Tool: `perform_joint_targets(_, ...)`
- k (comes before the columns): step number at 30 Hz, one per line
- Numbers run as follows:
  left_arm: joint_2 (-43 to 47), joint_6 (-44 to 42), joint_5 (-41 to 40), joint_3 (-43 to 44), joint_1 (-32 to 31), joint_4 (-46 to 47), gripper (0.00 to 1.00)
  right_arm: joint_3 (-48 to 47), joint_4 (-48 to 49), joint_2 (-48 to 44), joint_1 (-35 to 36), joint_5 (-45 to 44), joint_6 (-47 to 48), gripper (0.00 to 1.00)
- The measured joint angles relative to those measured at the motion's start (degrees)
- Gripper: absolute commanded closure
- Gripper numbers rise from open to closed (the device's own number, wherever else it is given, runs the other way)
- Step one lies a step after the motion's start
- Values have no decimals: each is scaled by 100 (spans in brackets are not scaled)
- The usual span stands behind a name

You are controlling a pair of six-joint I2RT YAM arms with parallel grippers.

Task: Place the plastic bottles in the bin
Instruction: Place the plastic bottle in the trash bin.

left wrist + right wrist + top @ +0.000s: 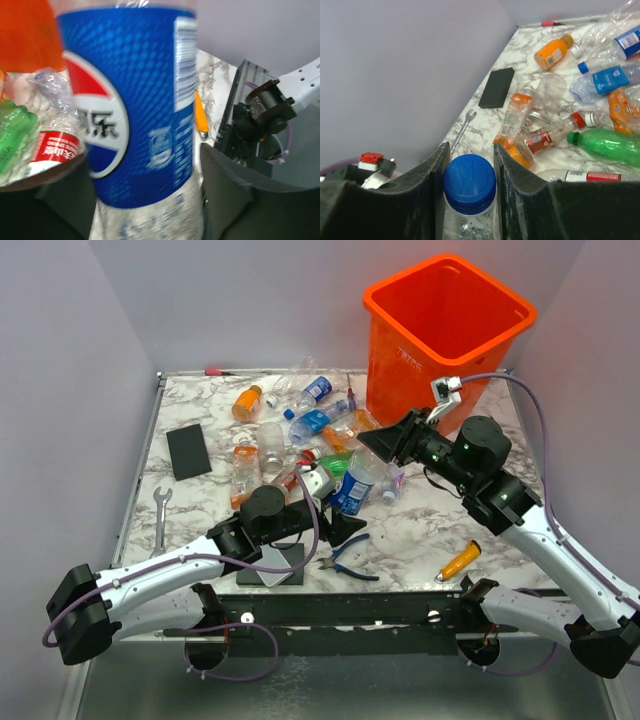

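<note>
At your left, the left gripper [145, 200] looks spread around the blue-labelled bottle [140, 100], which is held in the air above the table. The right gripper [469, 165] pinches its blue cap. This reads as a handover. Next, close the left gripper and let go with the right, then lift the bottle over the rim.

Left wrist view: the big blue-label bottle [145, 115] fills the picture, flashing the red, white and blue Pepsi globe with the Chinese character 乐 on it, and a barcode [185, 65] up its edge. Beside it, a crushed clear bottle [52, 150] wears a red label, white print ending in SPRING. Every other label is too small to read.
</note>
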State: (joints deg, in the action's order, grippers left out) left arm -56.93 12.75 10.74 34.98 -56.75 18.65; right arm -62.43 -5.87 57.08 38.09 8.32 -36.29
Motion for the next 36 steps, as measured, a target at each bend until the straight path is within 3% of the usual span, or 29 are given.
perform_joint_targets(1,-9,-11,24,0,0,-11,45,-13,-26,66,0,57,20,98)
perform_joint_targets(6,-37,-11,46,0,0,-120,62,-13,-153,157,0,170,101,58)
perform_joint_targets(13,-35,-39,2,2,0,-76,70,184,-87,-131,0,162,-111,40)
perform_joint_targets(30,46,-63,-173,0,0,-68,71,737,667,-382,11,-267,-592,42)
perform_joint_targets(36,46,-81,-181,-9,2,-83,68,730,1003,-234,13,-343,-640,75)
